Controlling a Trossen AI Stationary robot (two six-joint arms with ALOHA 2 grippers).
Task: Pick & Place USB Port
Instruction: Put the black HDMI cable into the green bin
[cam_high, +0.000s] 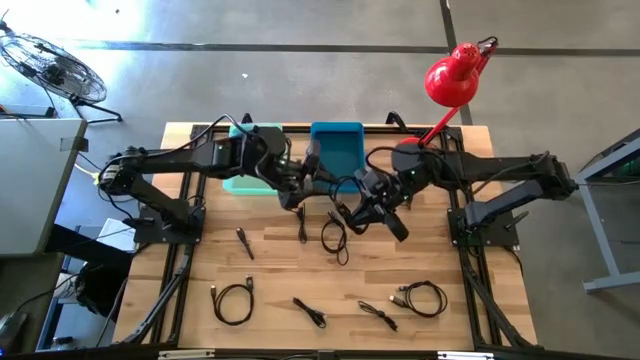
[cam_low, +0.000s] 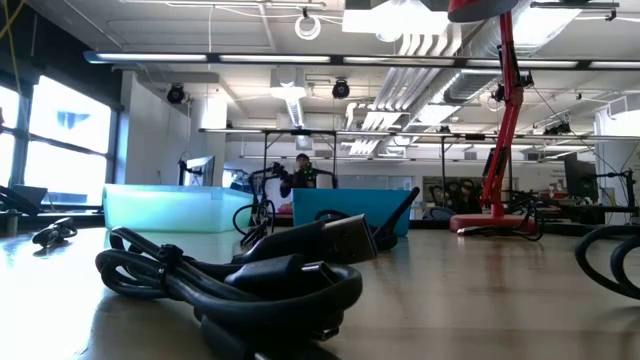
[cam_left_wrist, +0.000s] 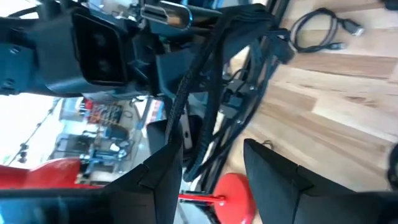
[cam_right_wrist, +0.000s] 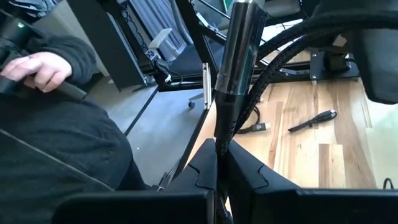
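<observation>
Two dark arms are seen meeting over the middle of the wooden surface, just in front of a dark blue bin and a pale teal bin at its far edge. The right gripper is closed on a black cable, whose thick plug end rises between the fingers in the right wrist view; the left gripper is held open, with the hanging strands of the same cable seen running between its fingers, though contact cannot be judged. The task is judged to be partway: one cable is lifted near the bins but not yet dropped in, and several more cables are left scattered across the near half of the surface. Whether anything already lies in the bins cannot be told. The spread of remaining cables is shown only from above; from table height a coiled cable fills the foreground and a red lamp stands behind. A seated person's sleeve and hand are caught only by the right wrist camera.
</observation>
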